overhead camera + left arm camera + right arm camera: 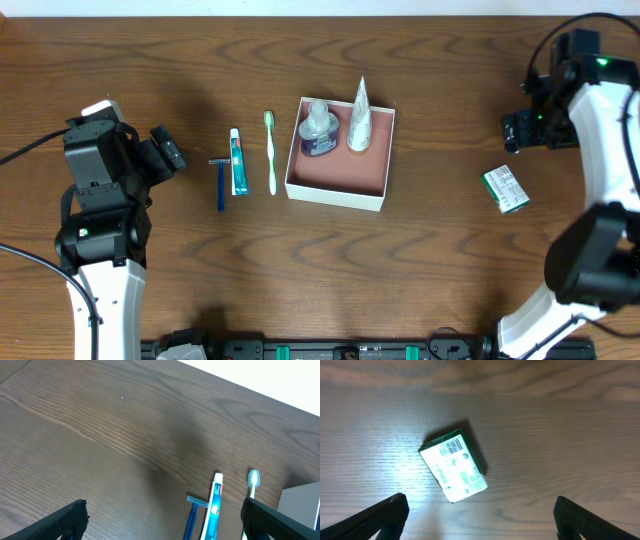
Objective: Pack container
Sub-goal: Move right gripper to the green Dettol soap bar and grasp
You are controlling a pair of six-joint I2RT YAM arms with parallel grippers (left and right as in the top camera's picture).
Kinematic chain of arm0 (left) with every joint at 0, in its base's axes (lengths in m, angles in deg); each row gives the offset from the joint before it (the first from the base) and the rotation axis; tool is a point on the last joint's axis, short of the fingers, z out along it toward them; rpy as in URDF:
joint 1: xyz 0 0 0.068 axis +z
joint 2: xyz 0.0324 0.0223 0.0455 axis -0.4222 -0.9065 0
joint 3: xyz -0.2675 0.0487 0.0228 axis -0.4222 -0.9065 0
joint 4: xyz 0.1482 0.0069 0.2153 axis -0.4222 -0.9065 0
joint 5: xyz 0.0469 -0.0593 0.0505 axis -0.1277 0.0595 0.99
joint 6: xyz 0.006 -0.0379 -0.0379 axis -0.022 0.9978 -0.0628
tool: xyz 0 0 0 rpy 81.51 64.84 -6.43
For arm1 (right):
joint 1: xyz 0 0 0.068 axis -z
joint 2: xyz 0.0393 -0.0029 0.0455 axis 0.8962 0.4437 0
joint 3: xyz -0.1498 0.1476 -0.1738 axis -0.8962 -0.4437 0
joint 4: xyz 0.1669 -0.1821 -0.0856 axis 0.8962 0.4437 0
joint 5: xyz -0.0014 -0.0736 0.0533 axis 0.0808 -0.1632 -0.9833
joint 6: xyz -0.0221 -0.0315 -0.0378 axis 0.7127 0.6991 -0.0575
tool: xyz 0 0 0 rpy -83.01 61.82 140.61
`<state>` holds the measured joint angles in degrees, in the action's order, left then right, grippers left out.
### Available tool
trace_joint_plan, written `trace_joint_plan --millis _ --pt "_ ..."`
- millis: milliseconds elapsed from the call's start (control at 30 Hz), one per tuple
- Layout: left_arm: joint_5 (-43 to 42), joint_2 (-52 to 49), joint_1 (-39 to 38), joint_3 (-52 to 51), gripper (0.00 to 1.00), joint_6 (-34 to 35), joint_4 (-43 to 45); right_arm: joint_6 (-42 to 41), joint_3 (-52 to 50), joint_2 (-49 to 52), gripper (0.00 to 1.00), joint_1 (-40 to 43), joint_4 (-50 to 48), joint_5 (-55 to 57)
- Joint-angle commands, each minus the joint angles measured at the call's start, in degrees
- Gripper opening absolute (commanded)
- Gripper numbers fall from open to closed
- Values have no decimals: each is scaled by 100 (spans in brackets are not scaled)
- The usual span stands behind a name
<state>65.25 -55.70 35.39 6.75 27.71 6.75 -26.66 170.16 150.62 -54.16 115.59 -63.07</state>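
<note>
Two items lie in the container, which sits mid-tabletop: a squat clear bottle with dark blue contents and a white speckled cone, both in its far half. Near half bare.

Left of the container, parallel in a row: toothbrush just beside its wall, then toothpaste tube, then razor. Well apart to the right of the container: small carton.

Right end effector hovers over the carton, fingers spread wide, holding nothing. Left end effector sits beyond the razor from the container, also wide open and empty.

Likely step: right arm picks the carton. It lies askew between the fingers in the right wrist view, so turn the wrist to square up with its long sides, come straight down, and close across the narrow width. Flat rigid faces should grip fine; a glossy print may slip if pinched on a corner. Drop it in the bare near half, clear of the cone and bottle.

Materials: container is matte cardboard, white outside, dull reddish-brown inside, shallow and square, no lid. Carton is printed green-and-white card with a barcode, glare on top. Toothbrush is thin white plastic with a pale green head. Tube is soft, white and teal. Razor has a slim blue handle, lies low and looks hard to pinch. Tabletop is dark woodgrain, smooth.
</note>
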Motion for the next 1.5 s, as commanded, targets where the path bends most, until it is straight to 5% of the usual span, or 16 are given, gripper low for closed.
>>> trace_joint_plan --millis 0,433,833,1467 --pt "44 -2 24 131 98 -98 4 291 -39 396 93 -81 92 199" --pt "44 -2 24 131 98 -98 4 247 -149 1298 84 -258 -66 155" --pt "44 0 24 131 98 -98 2 201 -887 1320 88 -470 -389 483" --pt "44 -2 24 131 98 -98 2 -1084 -1213 1316 50 -424 -673 286"
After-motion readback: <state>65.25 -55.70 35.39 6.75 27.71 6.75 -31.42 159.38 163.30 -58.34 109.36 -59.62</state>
